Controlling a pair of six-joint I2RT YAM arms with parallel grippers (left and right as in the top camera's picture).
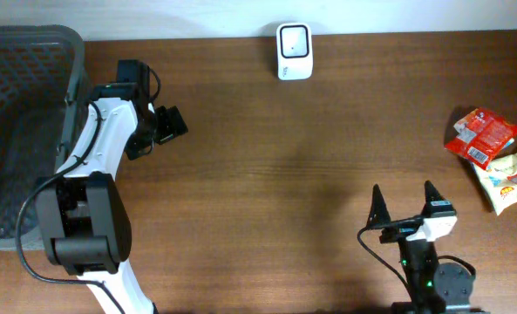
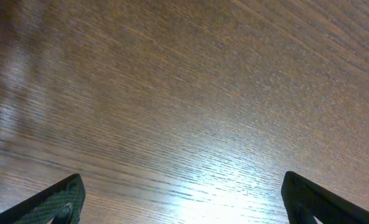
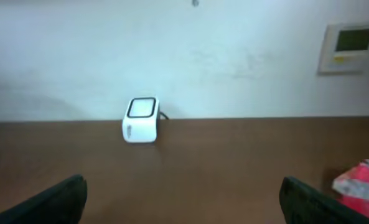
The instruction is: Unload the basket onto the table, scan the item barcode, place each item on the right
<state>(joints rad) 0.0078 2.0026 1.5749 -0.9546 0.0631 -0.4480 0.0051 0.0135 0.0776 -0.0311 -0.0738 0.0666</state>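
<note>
Right gripper (image 1: 403,195) and left gripper (image 1: 159,129) wide open, empty. Right should pinch packet (image 1: 483,133) edge at 2 o'clock, barcode facing scanner (image 1: 293,51).

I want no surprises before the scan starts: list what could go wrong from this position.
1. The red packet lies against the pale packet, so the open right gripper may catch both or shove one aside.
2. The red packet's barcode faces up, so the packet may reach the scanner with the wrong face towards it.
</note>
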